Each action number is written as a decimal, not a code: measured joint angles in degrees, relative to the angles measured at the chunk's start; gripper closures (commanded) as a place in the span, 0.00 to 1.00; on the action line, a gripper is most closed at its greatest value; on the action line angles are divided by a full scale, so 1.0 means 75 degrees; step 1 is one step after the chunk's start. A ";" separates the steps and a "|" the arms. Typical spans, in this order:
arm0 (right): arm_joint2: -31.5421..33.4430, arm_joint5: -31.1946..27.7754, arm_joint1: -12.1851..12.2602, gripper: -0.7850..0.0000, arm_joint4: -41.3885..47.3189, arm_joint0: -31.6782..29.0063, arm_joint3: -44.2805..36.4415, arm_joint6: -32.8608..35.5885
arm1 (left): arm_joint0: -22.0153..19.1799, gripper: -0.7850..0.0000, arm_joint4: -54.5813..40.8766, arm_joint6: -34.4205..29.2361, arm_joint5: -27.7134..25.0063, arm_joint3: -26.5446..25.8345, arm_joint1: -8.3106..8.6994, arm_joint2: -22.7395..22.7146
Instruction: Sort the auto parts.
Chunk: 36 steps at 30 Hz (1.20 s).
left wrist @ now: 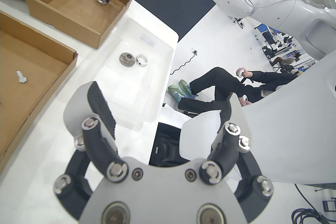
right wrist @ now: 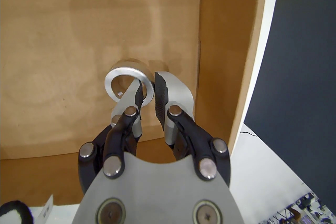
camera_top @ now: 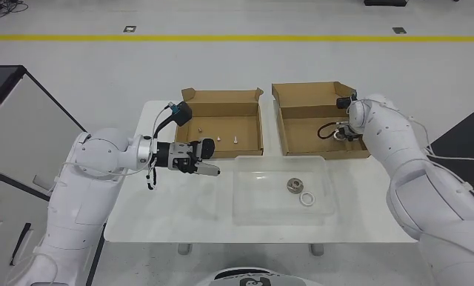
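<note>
Right claw [right wrist: 148, 84] pinches ring [right wrist: 125, 72], partly hiding it; left claw [left wrist: 162, 100] spread wide

No text can be read anywhere. A small white tag [right wrist: 46, 207] by the box [right wrist: 231, 57] in the right wrist view carries print too fine to make out. A pale sticker [left wrist: 147, 39] on the tray [left wrist: 157, 104] wall is blurred.

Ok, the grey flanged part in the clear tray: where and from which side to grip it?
Probably its raised centre hub, from straight above: the flanged part lies flange-down in the tray, hub up, its flat rim offering little to pinch. Steer clear of the white ring close beside it.
</note>
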 measured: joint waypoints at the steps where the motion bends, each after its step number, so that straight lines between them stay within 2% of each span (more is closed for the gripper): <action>1: -0.0006 -0.0006 -0.0024 0.80 -0.0006 0.0018 0.0053 -0.0015 | 0.0000 0.00 0.0000 0.0000 0.0000 0.0000 0.0000 0.0000; 6: 0.0006 -0.0074 -0.0131 0.70 -0.0001 0.0132 0.0316 -0.0166 | 0.0000 0.00 0.0000 0.0000 0.0000 0.0000 0.0000 0.0000; 9: 0.0055 -0.0225 -0.0157 0.53 0.0043 0.0224 0.0401 -0.0311 | 0.0000 0.00 0.0000 0.0000 0.0000 0.0000 0.0000 0.0000; 11: 0.0094 -0.0354 -0.0159 0.47 0.0063 0.0291 0.0430 -0.0399 | 0.0000 0.00 0.0000 0.0000 0.0000 0.0000 0.0000 0.0000; 14: 0.0143 -0.0532 -0.0146 0.04 0.0059 0.0373 0.0423 -0.0506 | 0.0000 0.00 0.0000 0.0000 0.0000 0.0000 0.0000 0.0000; 15: 0.0164 -0.0593 -0.0137 0.00 0.0065 0.0398 0.0407 -0.0536 | 0.0000 0.00 0.0000 0.0000 0.0000 0.0000 0.0000 0.0000; 22: 0.0383 -0.1308 0.0039 0.00 0.0095 0.0556 0.0103 -0.0751 | 0.0000 0.00 0.0000 0.0000 0.0000 0.0000 0.0000 0.0000; 28: 0.0690 -0.2259 0.0387 0.00 0.0045 0.0463 -0.0693 -0.0757 | 0.0000 0.00 0.0000 0.0000 0.0000 0.0000 0.0000 0.0000; 31: 0.0973 -0.2766 0.0661 0.00 0.0054 0.0242 -0.1432 -0.0616 | 0.0000 0.00 0.0000 0.0000 0.0000 0.0000 0.0000 0.0000; 36: 0.1851 -0.3399 0.1320 0.00 0.0139 -0.0649 -0.3498 0.0002 | 0.0000 0.00 0.0000 0.0000 0.0000 0.0000 0.0000 0.0000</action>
